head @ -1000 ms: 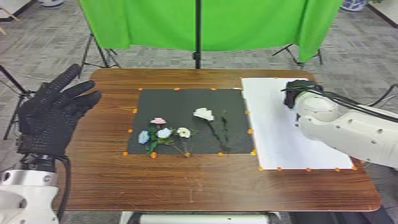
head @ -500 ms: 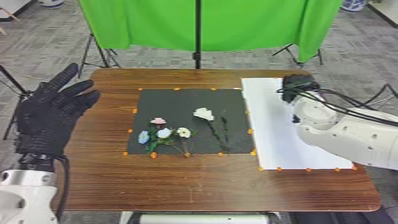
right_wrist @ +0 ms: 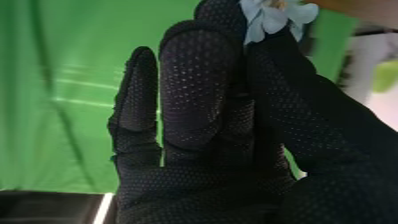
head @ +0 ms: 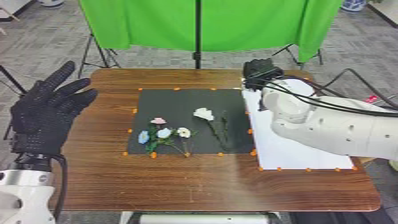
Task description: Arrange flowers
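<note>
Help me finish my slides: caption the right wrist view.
The gloved right hand pinches a pale blue flower between thumb and fingers before a green curtain.

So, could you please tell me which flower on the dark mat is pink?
The pink flower is left of centre on the dark mat, beyond the blue flower and two pale flowers; no other there is pink.

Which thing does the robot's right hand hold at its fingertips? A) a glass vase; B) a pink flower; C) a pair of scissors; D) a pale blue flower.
D: in the right wrist view, the pale blue flower shows its petals at the tips of the right hand's thumb and fingers.
</note>
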